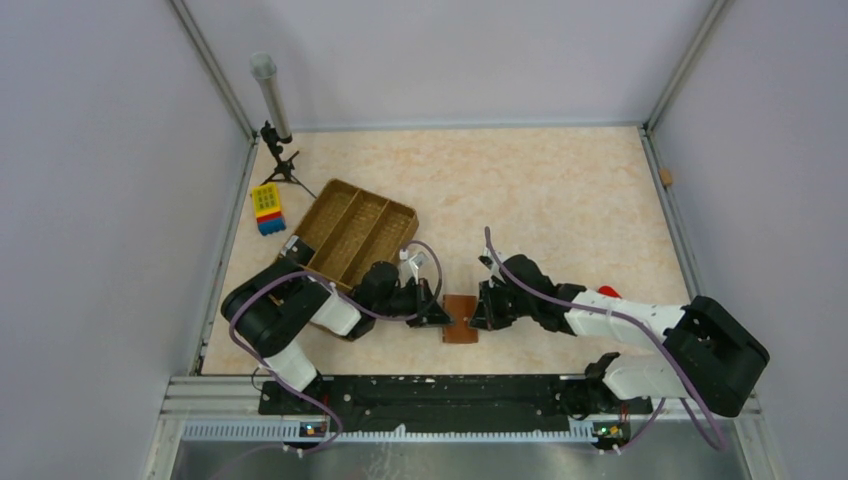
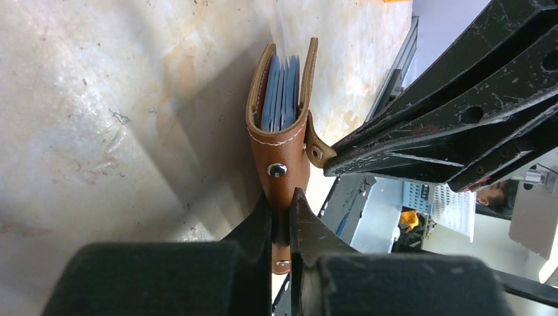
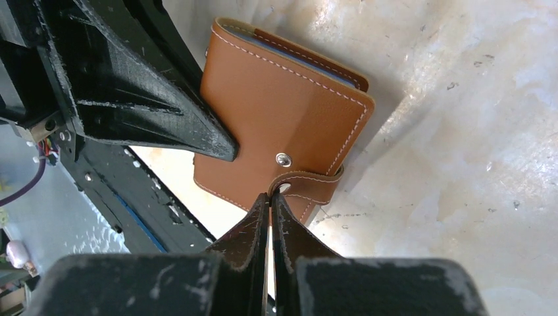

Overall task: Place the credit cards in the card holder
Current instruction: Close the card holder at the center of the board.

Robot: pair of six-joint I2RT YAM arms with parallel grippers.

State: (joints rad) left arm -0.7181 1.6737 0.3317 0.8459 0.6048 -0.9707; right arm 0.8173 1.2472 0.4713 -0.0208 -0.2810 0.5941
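The brown card holder (image 1: 461, 320) lies between my two grippers near the table's front edge. In the left wrist view the card holder (image 2: 279, 164) shows edge-on, and several bluish-grey credit cards (image 2: 281, 92) stand inside it. My left gripper (image 2: 281, 209) is shut on the holder's near end; it also shows in the top view (image 1: 436, 313). In the right wrist view my right gripper (image 3: 270, 197) is shut on the strap tab (image 3: 309, 184) of the holder (image 3: 270, 105), next to the snap stud. The right gripper also shows in the top view (image 1: 480, 316).
A large brown compartmented tray (image 1: 355, 232) lies behind the left arm. A yellow-and-blue block (image 1: 267, 208) sits at the far left by a small tripod with a tube (image 1: 275, 110). A red object (image 1: 608, 292) peeks out behind the right arm. The metal rail (image 1: 440, 395) runs along the front.
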